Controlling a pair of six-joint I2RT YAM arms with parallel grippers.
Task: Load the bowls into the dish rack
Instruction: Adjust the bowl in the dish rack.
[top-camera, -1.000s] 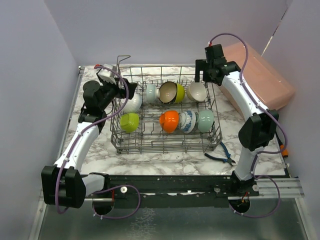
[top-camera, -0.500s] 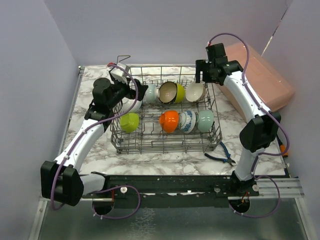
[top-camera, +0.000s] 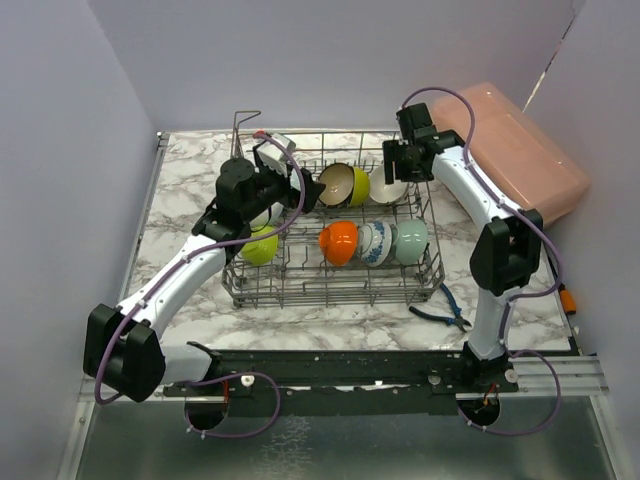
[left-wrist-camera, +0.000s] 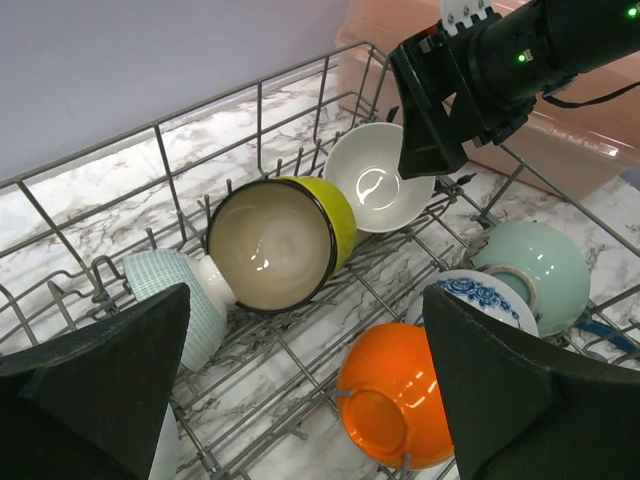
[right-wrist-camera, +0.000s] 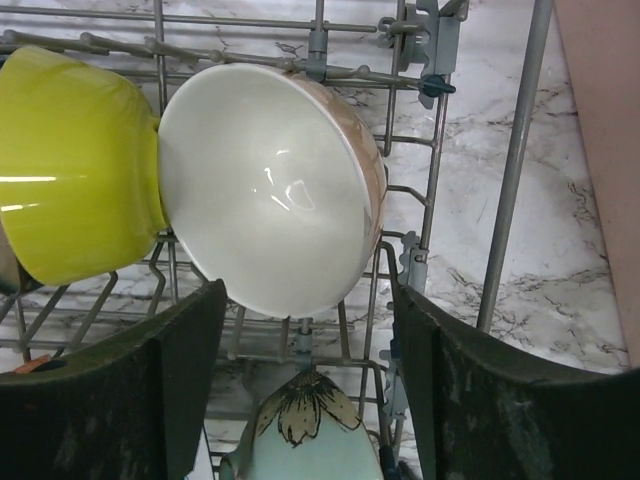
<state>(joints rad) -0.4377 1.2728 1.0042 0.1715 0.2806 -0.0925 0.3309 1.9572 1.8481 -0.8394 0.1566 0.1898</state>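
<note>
The grey wire dish rack (top-camera: 432, 268) holds several bowls on their sides. The front row has lime green (top-camera: 258, 245), orange (top-camera: 338, 242), blue-patterned (top-camera: 373, 243) and mint green (top-camera: 411, 241) bowls. The back row has a yellow-green bowl (top-camera: 342, 184) with a beige inside and a cream bowl (top-camera: 388, 188). My left gripper (top-camera: 292, 186) hovers open and empty over the rack's left half, above a pale teal bowl (left-wrist-camera: 190, 300). My right gripper (top-camera: 398, 165) is open and empty just above the cream bowl (right-wrist-camera: 270, 190).
A pink translucent box (top-camera: 520, 150) stands at the back right beside the right arm. Pliers (top-camera: 440, 312) lie on the marble table right of the rack's front corner. The rack's raised corner loop (top-camera: 243, 122) stands at the back left.
My left gripper has swung right, from the rack's left edge to over the rack's left half. My right gripper has shifted slightly left towards the cream bowl.
</note>
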